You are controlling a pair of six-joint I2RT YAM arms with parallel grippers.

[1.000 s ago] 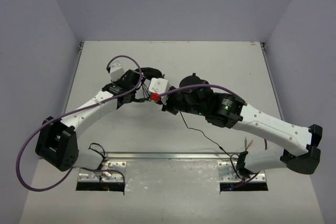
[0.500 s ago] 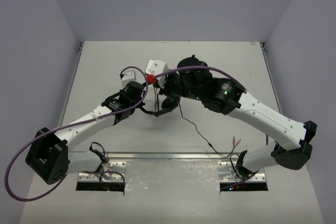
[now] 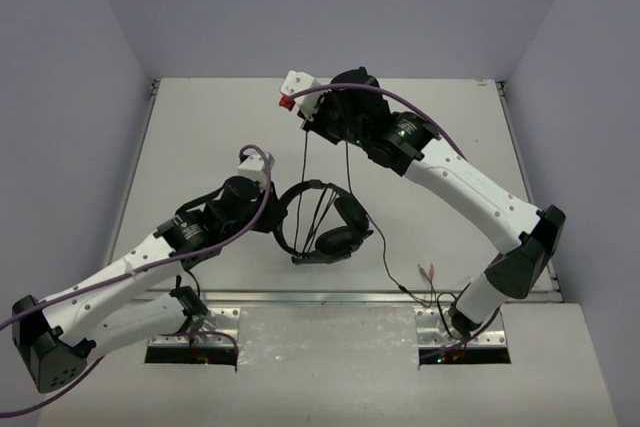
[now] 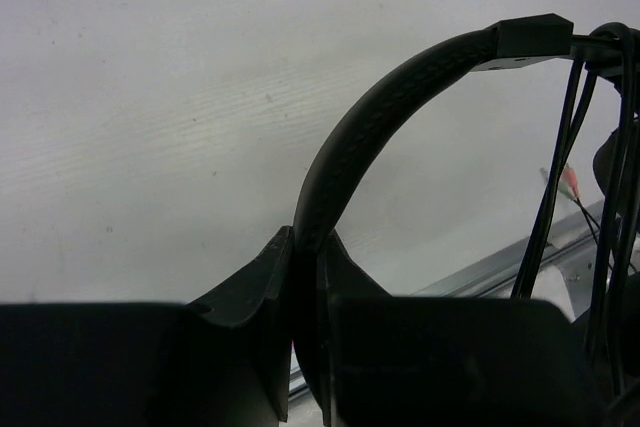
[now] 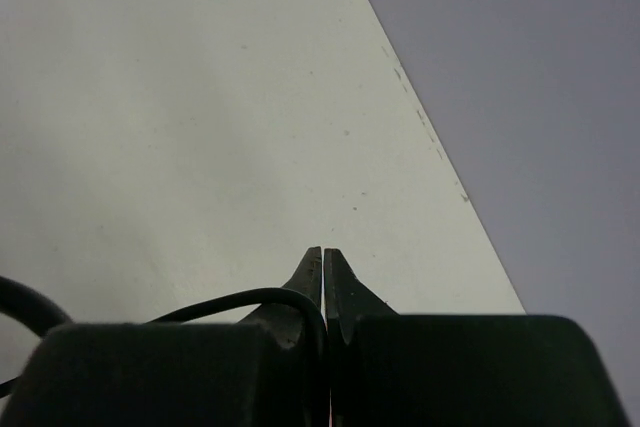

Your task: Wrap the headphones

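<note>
Top external: left pincer (image 3: 277, 217) tight on headphones (image 3: 338, 237) headband, right pincer (image 3: 318, 127) closed on cable (image 3: 304, 162) near table (image 3: 200, 127) far edge

I'm in a robot lab cell: plain white tabletop (image 3: 440, 117), bare lilac-grey walls (image 3: 330, 7) boxing it in, my white left arm (image 3: 110, 282) and right arm (image 3: 470, 192) bolted to a metal plate (image 3: 330, 322) at its edge.

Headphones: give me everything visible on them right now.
The black over-ear headphones have a thin, textured-looking headband, two padded oval earcups and a long thin black cable. The left end effector is shut on the headband's arc. The right end effector pinches the cable, with strands running up to it from the earcups. The rest trails across the pale table to coloured plugs front right.
</note>
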